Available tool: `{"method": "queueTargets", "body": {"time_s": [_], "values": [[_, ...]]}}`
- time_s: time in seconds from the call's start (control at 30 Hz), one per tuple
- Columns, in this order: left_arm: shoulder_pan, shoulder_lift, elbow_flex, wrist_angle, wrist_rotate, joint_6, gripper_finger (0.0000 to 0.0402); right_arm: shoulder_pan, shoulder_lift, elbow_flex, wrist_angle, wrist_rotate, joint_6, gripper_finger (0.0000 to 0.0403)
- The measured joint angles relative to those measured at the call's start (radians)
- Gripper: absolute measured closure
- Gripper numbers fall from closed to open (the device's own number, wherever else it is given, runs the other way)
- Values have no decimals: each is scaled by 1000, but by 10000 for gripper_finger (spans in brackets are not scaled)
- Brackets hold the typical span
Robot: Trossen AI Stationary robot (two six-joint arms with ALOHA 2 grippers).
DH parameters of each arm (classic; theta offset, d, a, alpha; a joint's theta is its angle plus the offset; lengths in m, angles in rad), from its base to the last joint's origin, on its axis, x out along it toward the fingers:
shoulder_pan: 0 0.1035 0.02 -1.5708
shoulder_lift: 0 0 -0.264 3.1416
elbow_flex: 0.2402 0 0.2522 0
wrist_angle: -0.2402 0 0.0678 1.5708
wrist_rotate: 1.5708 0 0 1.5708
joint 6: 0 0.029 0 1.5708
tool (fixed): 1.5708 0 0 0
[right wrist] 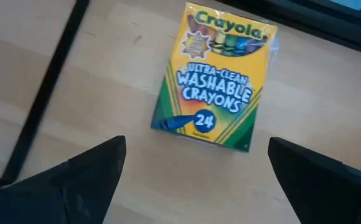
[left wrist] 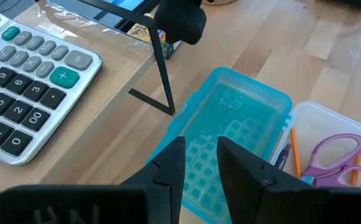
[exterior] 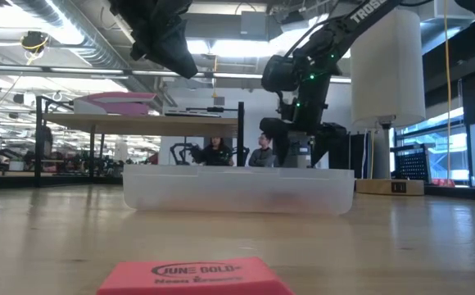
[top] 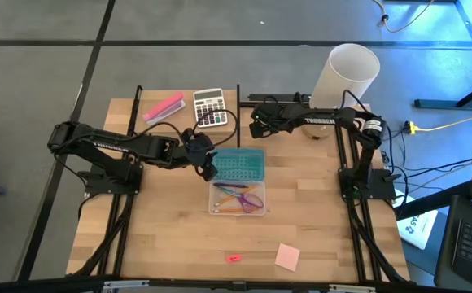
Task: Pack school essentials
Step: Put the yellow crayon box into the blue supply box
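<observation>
The right tool hovers at the upper centre of the high view, its fingers spread wide over the yellow-green crayon box, which lies flat on the counter. The step in hand looks to be picking up this box. To do it well, I judge the tool should come straight down, centre on the box's narrow width and close gently, since the thin printed cardboard could crush or slide on the smooth wood.

The left tool sits at the centre-left of the high view above the blue lid, a translucent, grid-textured plastic; its fingers stand slightly apart, holding nothing.

Just below the lid, the clear plastic case already holds the purple-handled scissors and orange pencils. The tiny pink eraser and pale pink sticky-note pad lie near the bottom edge, well apart from the case. The calculator and pink stapler rest at the upper left.
</observation>
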Motion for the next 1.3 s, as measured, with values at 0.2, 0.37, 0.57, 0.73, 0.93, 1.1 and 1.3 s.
{"method": "queueTargets", "body": {"time_s": [0.2, 0.37, 0.57, 0.73, 0.93, 1.1, 1.3], "values": [[0, 0, 0, 0, 0, 0, 316, -2, 1, 0, 12, 23, -1, 11], [0, 0, 0, 0, 0, 0, 316, -2, 1, 0, 24, 24, -4, 11], [0, 0, 0, 0, 0, 0, 316, -6, 6, 0, 52, 26, -38, 10], [0, 0, 0, 0, 0, 0, 316, -10, 15, -1, 50, 26, -55, 10], [0, 0, 0, 0, 0, 0, 316, -17, 23, -1, 41, 27, -56, 10], [0, 0, 0, 0, 0, 0, 316, -17, 53, -1, 47, 10, -54, 10], [0, 0, 0, 0, 0, 0, 316, -17, 67, -1, 56, -12, -53, 10]]}}
